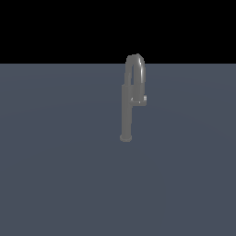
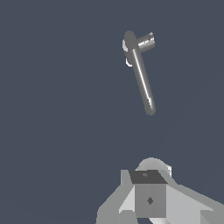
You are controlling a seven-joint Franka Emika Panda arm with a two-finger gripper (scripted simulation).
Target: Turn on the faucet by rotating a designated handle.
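The gripper [image 2: 151, 197] sat nearest, but only in the wrist view. I saw grey blocks and slanted parts there. No fingertips showed, so I could not tell if it was spread or pressed together. It held nothing that I could see. In the exterior view the arm did not show at all.

Farther off stood the faucet [image 1: 126, 108] on the flat grey table [image 1: 55, 175]. It stood alone and upright, a thin post on a small round foot, with a bent spout on top. From the wrist view I looked down on it, so the spout seemed like one long bar.

The handle [image 1: 140, 98] was a short stub with a pale tip. It stuck out from the post about halfway up, toward the exterior view's right. I think it stuck out sideways so something could push it round.

The gripper was well apart from the handle. I think the turning had not begun yet.
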